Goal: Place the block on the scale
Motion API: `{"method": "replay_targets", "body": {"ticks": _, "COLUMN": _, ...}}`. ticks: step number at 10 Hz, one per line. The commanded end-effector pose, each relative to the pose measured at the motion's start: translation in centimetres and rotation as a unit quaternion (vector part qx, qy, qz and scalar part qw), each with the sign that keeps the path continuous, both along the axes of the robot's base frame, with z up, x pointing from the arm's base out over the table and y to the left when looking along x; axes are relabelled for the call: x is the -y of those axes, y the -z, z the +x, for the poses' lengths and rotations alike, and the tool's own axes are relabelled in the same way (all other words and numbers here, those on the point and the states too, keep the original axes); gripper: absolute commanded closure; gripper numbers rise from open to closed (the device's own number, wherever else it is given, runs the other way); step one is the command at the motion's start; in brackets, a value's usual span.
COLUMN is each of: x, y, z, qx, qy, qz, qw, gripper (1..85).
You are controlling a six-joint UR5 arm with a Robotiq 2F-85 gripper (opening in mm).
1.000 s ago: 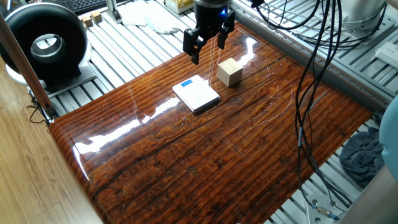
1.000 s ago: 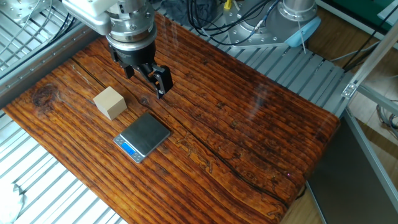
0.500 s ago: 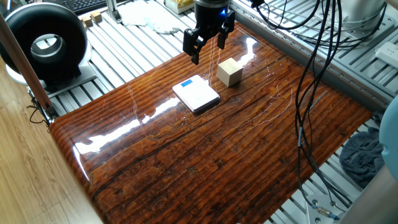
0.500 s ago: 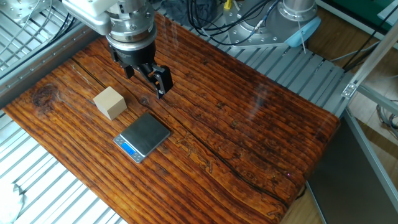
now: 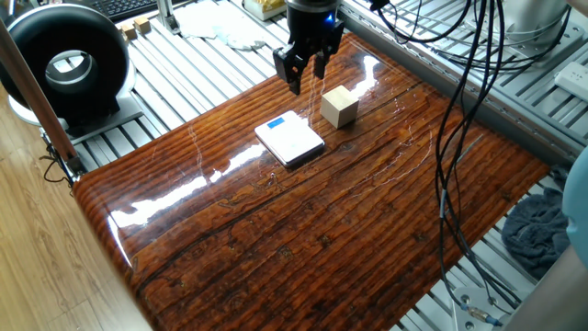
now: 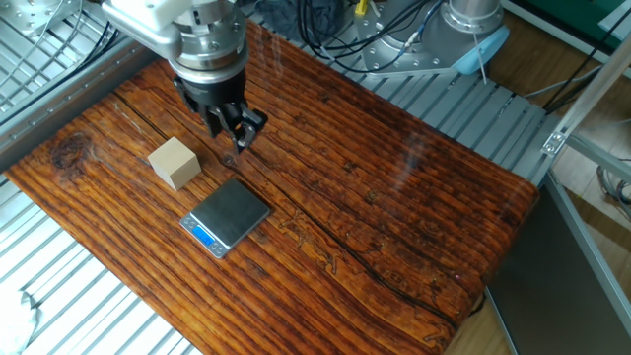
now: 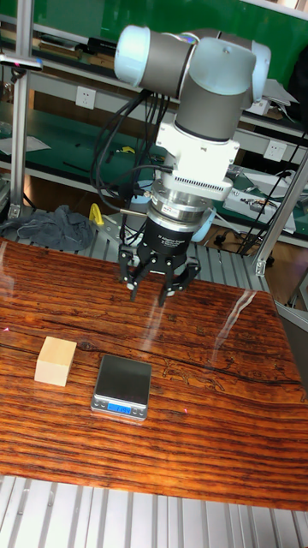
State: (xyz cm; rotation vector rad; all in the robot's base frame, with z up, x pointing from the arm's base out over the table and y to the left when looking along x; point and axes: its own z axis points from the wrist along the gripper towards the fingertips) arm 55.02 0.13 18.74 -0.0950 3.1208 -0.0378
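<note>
The block (image 5: 339, 107) is a pale beige wooden cube standing on the wooden table (image 5: 303, 239), just right of the scale (image 5: 290, 139). The scale is a thin white square pad with a blue rectangle at its far edge. My gripper (image 5: 306, 74) hangs above the table behind both, half open and closing, with nothing between its fingers. In the other fixed view the gripper (image 6: 235, 133) is right of the block (image 6: 175, 162) and above the scale (image 6: 229, 216). In the tall fixed view the gripper (image 7: 147, 293) hovers over the scale (image 7: 122, 381), with the block (image 7: 55, 360) to its left.
A black ring-shaped device (image 5: 69, 64) stands off the table's left corner. A keyboard (image 5: 138, 7) and white cloth (image 5: 220, 23) lie behind. Black cables (image 5: 469, 74) hang over the right side. A grey rag (image 5: 537, 230) lies past the right edge.
The gripper has partly closed, so its fingers look closer together in both fixed views. The block and the scale have not moved.
</note>
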Motion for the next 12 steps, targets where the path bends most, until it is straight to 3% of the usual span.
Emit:
{"method": "replay_targets", "body": {"ticks": 1, "x": -0.9, "y": 0.2, "z": 0.4, "qx": 0.005, "qy": -0.008, "qz": -0.004, "qw": 0.9999, "gripper": 84.3}}
{"method": "replay_targets", "body": {"ticks": 8, "x": 0.5, "y": -1.4, "z": -1.2, "qx": -0.01, "qy": -0.012, "qz": -0.003, "qw": 0.9999, "gripper": 84.3}}
{"method": "replay_targets", "body": {"ticks": 12, "x": 1.8, "y": -0.9, "z": -1.0, "qx": 0.003, "qy": 0.0, "qz": -0.005, "qw": 1.0, "gripper": 84.3}}
